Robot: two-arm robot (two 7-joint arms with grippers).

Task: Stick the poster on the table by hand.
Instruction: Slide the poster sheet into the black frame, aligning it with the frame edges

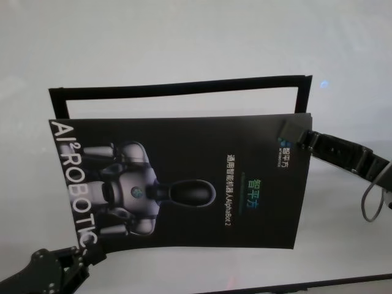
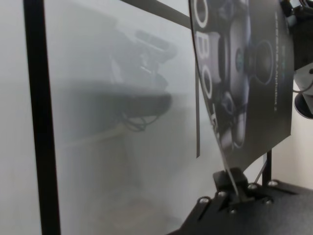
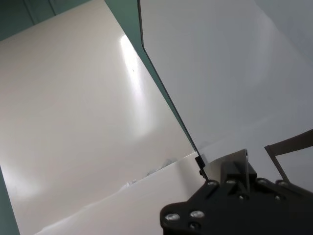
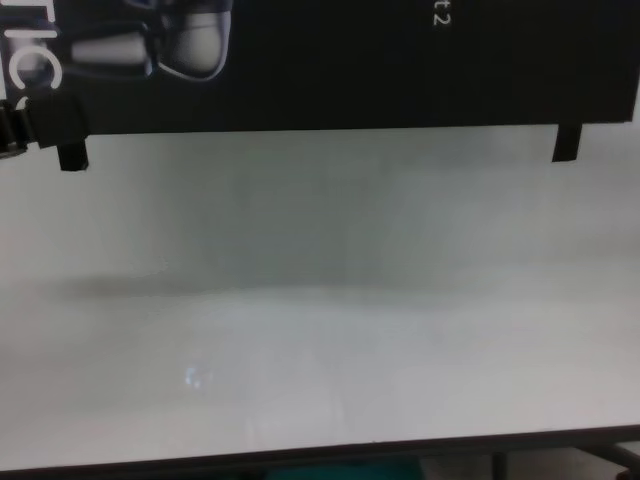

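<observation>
Both claws grip the poster (image 1: 184, 184): left claw (image 1: 86, 251), right claw (image 1: 293, 133), above black strips (image 1: 184, 86) on the table (image 1: 184, 37).

Poster (image 1: 184, 184): mid-worktop (image 1: 184, 37), lifted above the surface. Frame of strips (image 1: 184, 86): on the worktop, behind and partly under the poster. Left gripper (image 1: 82, 254): at the poster's near-left corner. Right gripper (image 1: 294, 136): at its far-right corner.
</observation>
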